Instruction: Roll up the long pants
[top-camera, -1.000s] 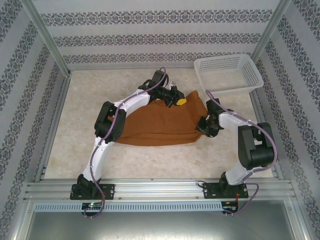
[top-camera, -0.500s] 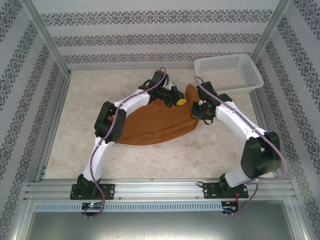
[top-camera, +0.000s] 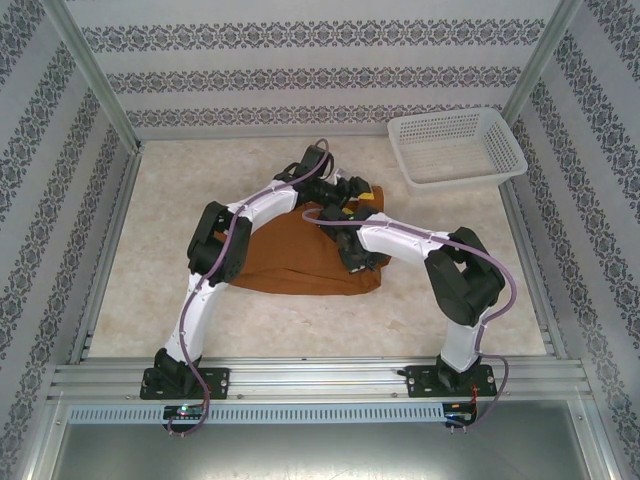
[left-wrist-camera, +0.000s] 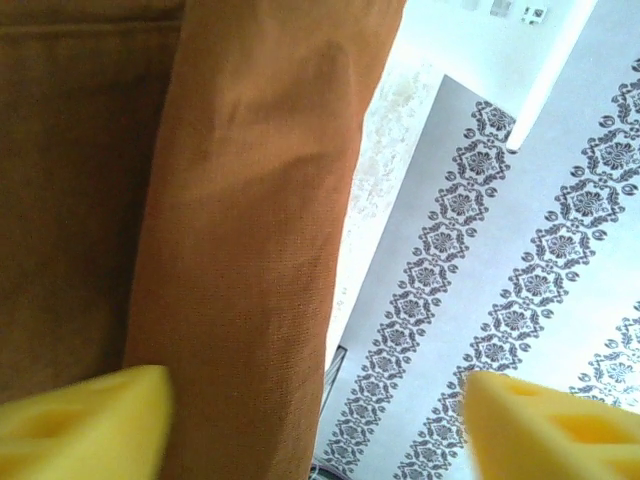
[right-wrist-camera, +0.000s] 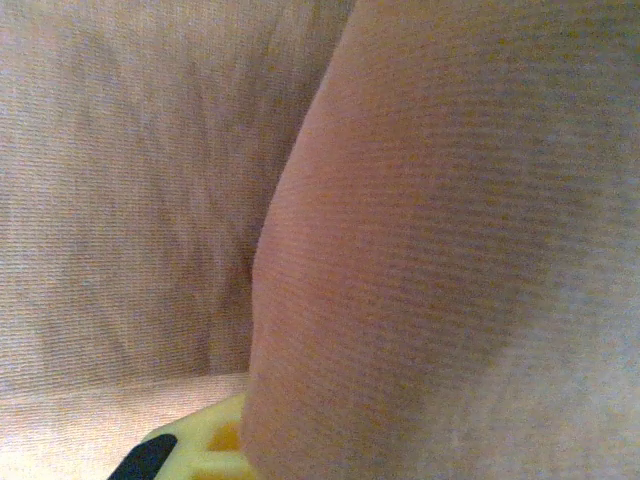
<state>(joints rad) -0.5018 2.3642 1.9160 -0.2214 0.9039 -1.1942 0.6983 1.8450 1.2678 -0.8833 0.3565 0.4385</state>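
The long pants lie as a rust-brown folded bundle in the middle of the table, and their right end is doubled over to the left. My left gripper hovers at the bundle's far right corner. Its yellow fingertips stand wide apart and open, with a fold of the pants ahead of them, nearer the left finger. My right gripper sits on the bundle's near right part, shut on the cloth. In the right wrist view a thick fold hides all but one yellow finger.
A white mesh basket stands at the back right corner. Patterned walls close in the back and both sides. An aluminium rail runs along the near edge. Bare tabletop lies to the left of the pants.
My right gripper has swung left from the pants' right end, carrying that end over the rest, so the bundle is shorter. My left gripper has gone from shut to open.
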